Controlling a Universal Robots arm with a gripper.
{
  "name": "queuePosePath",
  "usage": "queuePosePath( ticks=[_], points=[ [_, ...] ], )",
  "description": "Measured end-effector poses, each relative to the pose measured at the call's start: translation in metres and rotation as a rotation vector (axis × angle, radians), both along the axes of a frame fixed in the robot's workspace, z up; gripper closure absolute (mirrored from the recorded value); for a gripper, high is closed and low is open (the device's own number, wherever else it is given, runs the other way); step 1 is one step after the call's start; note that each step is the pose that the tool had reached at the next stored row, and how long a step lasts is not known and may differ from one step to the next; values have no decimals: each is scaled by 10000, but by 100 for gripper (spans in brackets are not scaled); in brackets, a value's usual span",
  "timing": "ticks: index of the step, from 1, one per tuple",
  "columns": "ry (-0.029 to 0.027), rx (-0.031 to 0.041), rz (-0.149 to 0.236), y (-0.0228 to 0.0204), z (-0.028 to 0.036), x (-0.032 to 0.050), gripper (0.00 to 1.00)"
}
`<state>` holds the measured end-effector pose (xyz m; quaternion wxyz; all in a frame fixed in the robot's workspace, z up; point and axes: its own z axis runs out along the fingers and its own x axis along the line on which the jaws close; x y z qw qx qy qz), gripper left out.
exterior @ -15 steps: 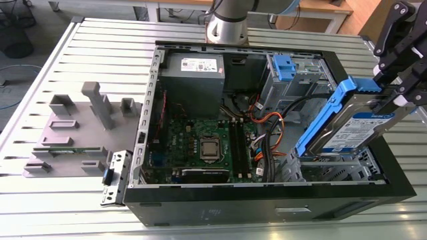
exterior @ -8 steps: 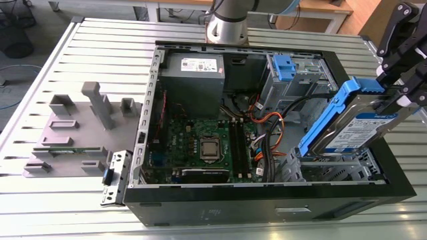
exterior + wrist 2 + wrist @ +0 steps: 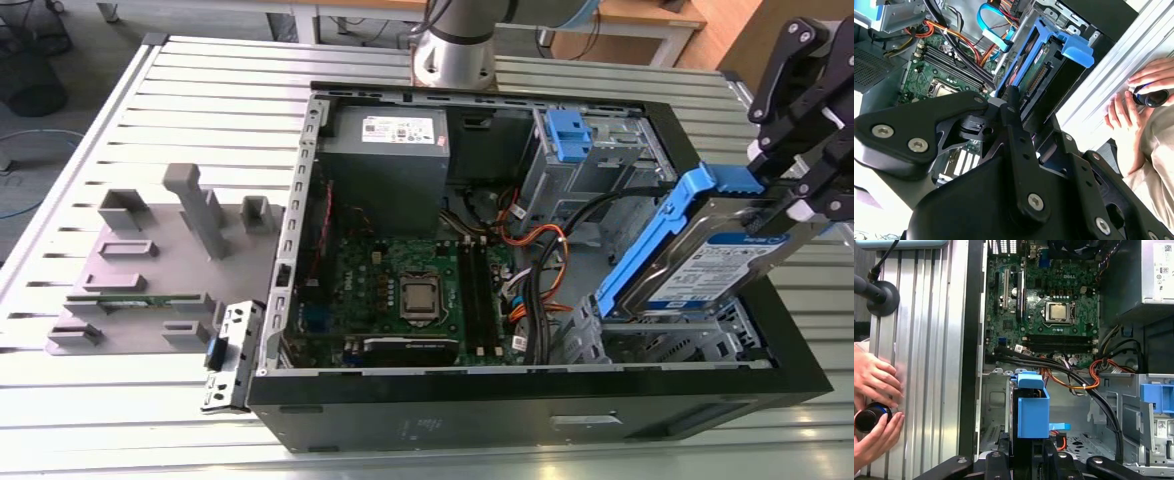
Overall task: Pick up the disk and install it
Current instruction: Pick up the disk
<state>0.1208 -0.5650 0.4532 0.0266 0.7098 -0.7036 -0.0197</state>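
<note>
Gripper (image 3: 787, 208): I am gripping the disk (image 3: 691, 262) | long axis tilting steeply | bay (image 3: 721, 338) lying just beneath it, exterior view's right

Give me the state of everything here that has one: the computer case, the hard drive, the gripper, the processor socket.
Black tower computer case: open, side panel off.
Silver-grey hard disk with blue plastic rails: held tilted on edge, lower end inside the case.
Black gripper: shut on the disk.
Square metal processor socket: uncovered, no cooler.
</note>
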Motion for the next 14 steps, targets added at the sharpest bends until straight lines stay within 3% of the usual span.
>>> queuePosePath(
  ticks=[4,6,14],
  points=[
    [0,4,0,0,-8,1,65],
    [-1,119,0,0,-11,1,65],
    [0,166,1,0,-24,1,65]
  ],
)
